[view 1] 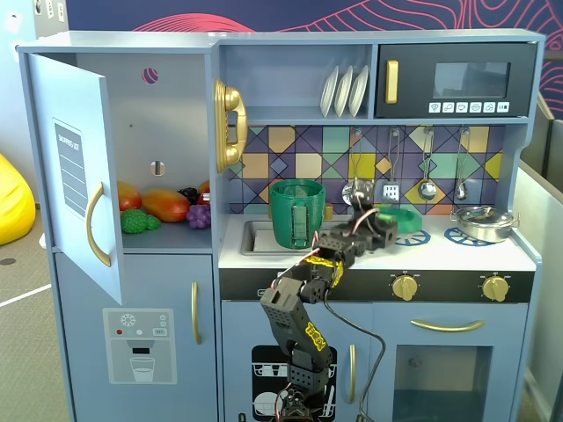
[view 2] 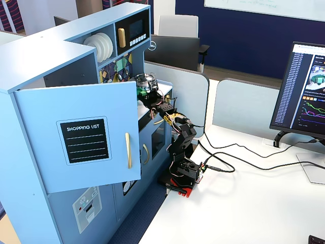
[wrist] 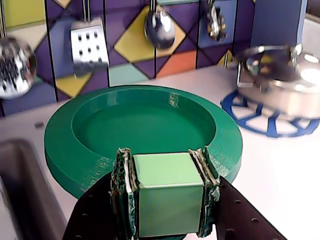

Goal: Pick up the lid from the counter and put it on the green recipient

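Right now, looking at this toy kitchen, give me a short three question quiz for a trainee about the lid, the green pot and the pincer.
1. True or false: the pincer is shut on the blocky knob of the lid.
2. Multiple choice: in the fixed view from the front, the green pot stands
A. in the sink
B. inside the microwave
C. on the blue burner ring at the right
3. Fill in: the shiny metal pot sits to the ____ of the lid in the wrist view.

Key
1. True; the fingers clamp the knob on both sides.
2. A
3. Right; it rests on a blue burner ring.
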Controlling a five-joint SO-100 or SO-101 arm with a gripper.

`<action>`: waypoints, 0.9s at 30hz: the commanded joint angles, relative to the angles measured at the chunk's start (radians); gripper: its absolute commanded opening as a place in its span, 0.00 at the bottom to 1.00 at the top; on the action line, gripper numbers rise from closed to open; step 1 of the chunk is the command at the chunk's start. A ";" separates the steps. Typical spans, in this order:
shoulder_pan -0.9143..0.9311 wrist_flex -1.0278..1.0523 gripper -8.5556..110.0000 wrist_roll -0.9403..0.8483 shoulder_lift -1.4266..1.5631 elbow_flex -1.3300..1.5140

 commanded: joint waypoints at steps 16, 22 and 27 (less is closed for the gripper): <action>-0.333 0.344 0.07 -0.009 0.110 -0.505; -0.391 0.357 0.07 -0.008 0.098 -0.502; -0.425 0.356 0.07 -0.031 0.071 -0.500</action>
